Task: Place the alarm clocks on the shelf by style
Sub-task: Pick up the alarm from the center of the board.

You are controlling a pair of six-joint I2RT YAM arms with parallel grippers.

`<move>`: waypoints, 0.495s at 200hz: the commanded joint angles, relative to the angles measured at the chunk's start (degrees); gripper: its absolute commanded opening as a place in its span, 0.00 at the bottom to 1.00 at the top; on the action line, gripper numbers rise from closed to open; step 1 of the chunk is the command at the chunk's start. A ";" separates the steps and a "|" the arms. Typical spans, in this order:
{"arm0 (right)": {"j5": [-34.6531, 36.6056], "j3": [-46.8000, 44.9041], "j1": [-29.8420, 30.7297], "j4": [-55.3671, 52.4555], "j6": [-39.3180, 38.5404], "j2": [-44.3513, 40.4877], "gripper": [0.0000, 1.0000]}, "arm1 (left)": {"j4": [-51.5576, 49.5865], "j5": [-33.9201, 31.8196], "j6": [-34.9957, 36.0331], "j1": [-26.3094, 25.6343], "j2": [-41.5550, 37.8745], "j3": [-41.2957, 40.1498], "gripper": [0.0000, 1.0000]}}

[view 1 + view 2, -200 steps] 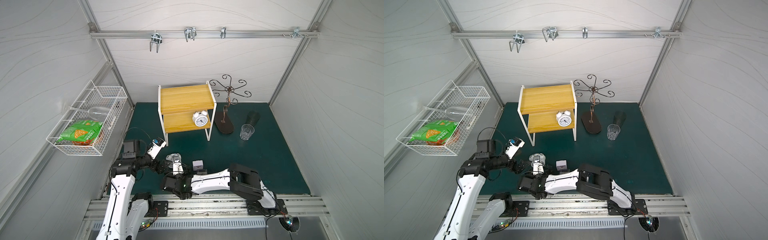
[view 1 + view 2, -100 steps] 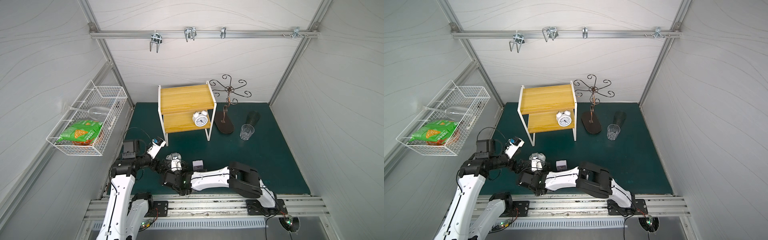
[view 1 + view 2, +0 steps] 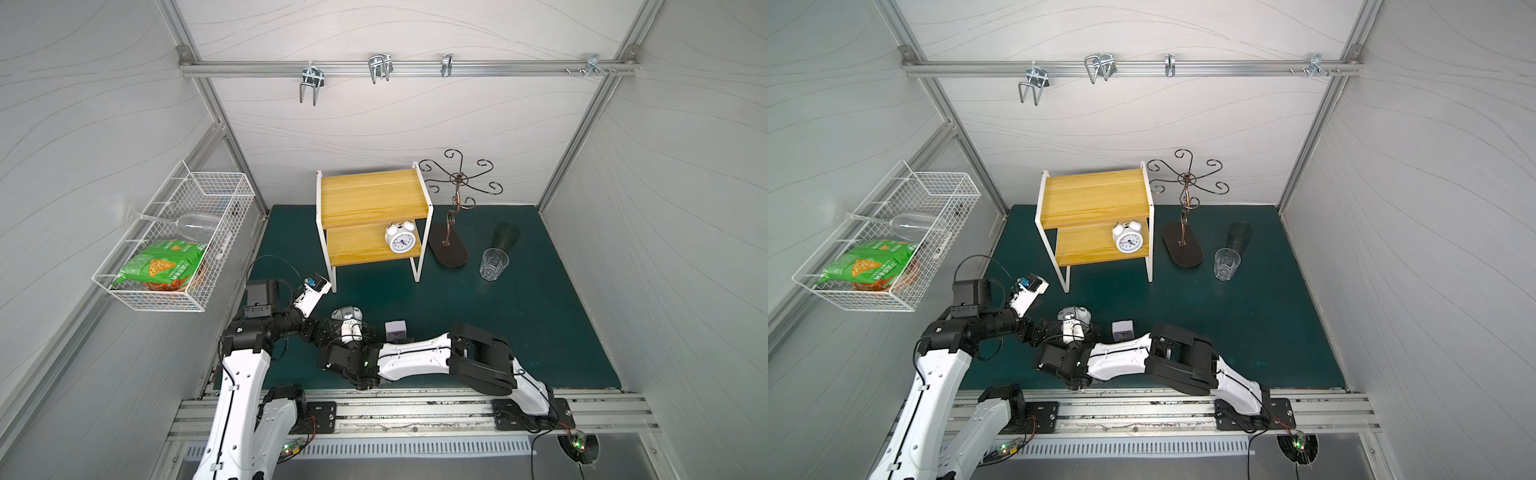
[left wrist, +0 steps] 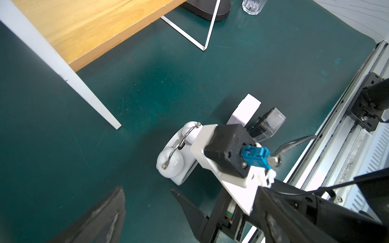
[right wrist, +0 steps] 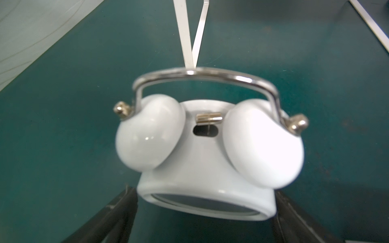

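- One shelf [image 3: 374, 199] is standing at the back of the mat [image 3: 519, 332], carrying a bell clock [image 3: 401, 240] on its lower board.
- Right gripper [image 5: 204, 208] is flanking a second bell clock [image 5: 206, 151] on the mat, fingers spread wide, not yet gripping.
- Left gripper [image 4: 147, 190] is hovering just beside it, fingers wide and empty.
- A white square clock [image 4: 245, 111] and a clear square clock [image 4: 271, 124] are waiting near the right arm.
- Risk: closing on the rounded, glossy sides is inviting a slip or topple; the crowding left gripper is risking a knock.
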 commanded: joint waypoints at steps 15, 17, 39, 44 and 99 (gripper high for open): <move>0.72 1.32 -0.80 1.54 -1.22 1.54 0.99 | 1.19 0.61 -0.02 0.10 -0.53 0.07 0.99; 0.85 1.28 -0.79 1.56 -1.23 1.54 0.99 | 1.24 0.61 -0.06 0.14 -0.50 0.07 0.99; 0.90 1.13 -0.82 2.16 -1.79 1.59 0.94 | 1.21 0.61 -0.10 0.14 -0.40 0.15 0.99; 0.90 1.06 -0.82 2.33 -1.89 1.67 0.93 | 1.23 0.48 -0.10 0.16 -0.44 0.16 0.99; 1.60 -0.07 -0.73 3.73 -2.56 1.16 0.81 | 1.42 0.52 -0.19 0.16 -0.35 0.14 0.99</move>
